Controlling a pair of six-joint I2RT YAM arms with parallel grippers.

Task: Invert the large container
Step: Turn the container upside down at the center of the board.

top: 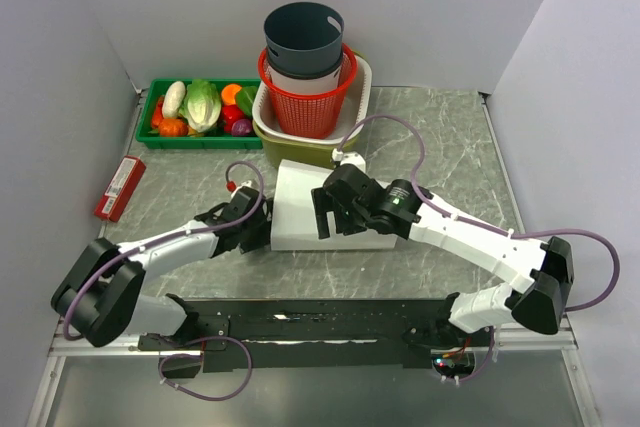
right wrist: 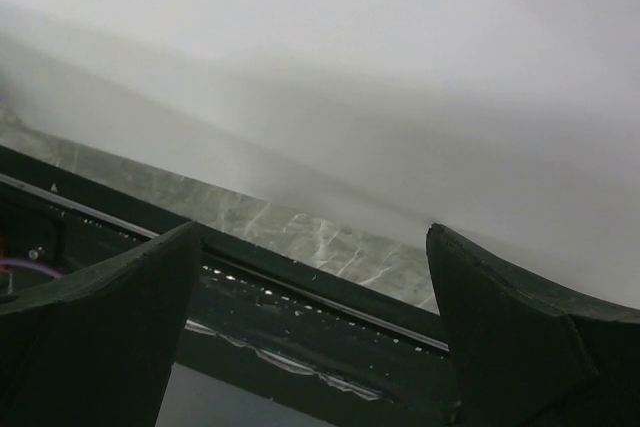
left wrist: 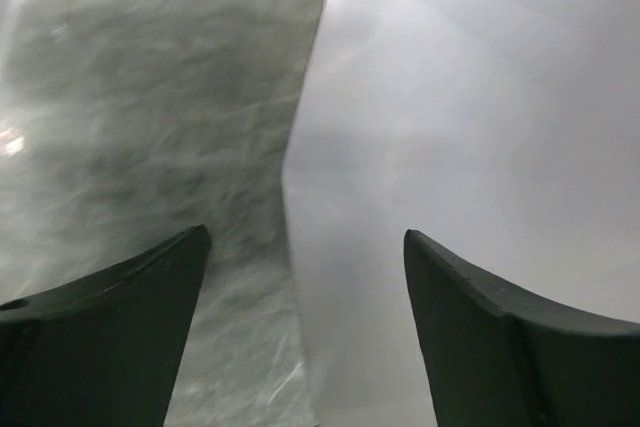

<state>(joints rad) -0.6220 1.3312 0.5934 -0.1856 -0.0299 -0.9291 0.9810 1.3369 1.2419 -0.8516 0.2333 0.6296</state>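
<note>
Left gripper fingers spread wide, the left edge of the big white container between them, right gripper fingers wide apart too, holding nothing, over its near side, container lay flat on the grey table, stacked baskets just behind it.

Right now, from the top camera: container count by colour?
White (large container): 1
Dark grey (bucket): 1
Pale (pot): 1
Red (mesh basket): 1
Cream (basin): 1
Olive (bin): 1
Green (tray): 1
Total: 7
</note>
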